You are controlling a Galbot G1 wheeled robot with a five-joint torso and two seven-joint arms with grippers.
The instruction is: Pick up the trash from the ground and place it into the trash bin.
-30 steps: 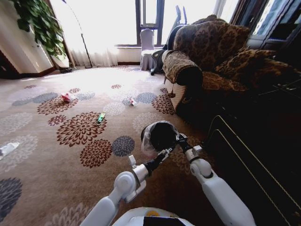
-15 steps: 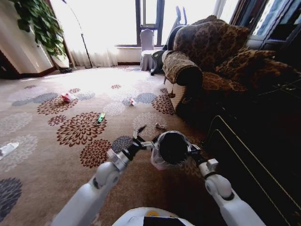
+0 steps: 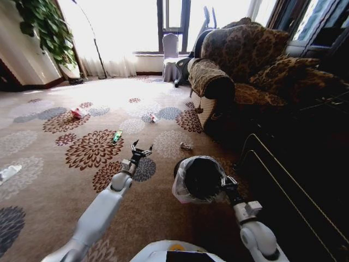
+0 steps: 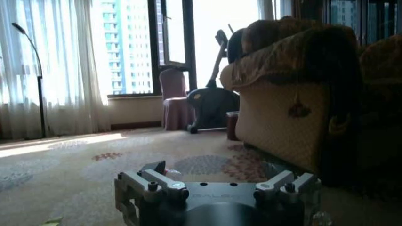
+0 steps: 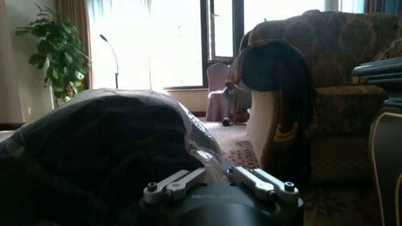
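Observation:
My right gripper (image 3: 224, 183) is shut on the rim of the trash bin (image 3: 199, 179), a black bin with a crinkly whitish liner, and holds it just above the carpet. In the right wrist view the trash bin (image 5: 107, 141) bulks to the left of the right gripper (image 5: 217, 178). My left gripper (image 3: 140, 148) is open and reaches forward over the carpet, left of the bin. Its spread fingers (image 4: 158, 181) show low in the left wrist view. Trash lies on the carpet: a small scrap (image 3: 186, 146), a green wrapper (image 3: 117, 136), a pink one (image 3: 77, 113), another scrap (image 3: 154, 118) and a white piece (image 3: 8, 173).
A brown patterned sofa (image 3: 245, 65) stands to the right, with a dark cabinet (image 3: 305, 164) nearer me. A chair (image 3: 170, 54) and an exercise machine stand by the window. A potted plant (image 3: 46, 27) and floor lamp are at far left. Open carpet spreads ahead and left.
My left arm has swung from beside the bin out forward and to the left, its gripper now open over the carpet. The right arm has drawn the bin nearer me.

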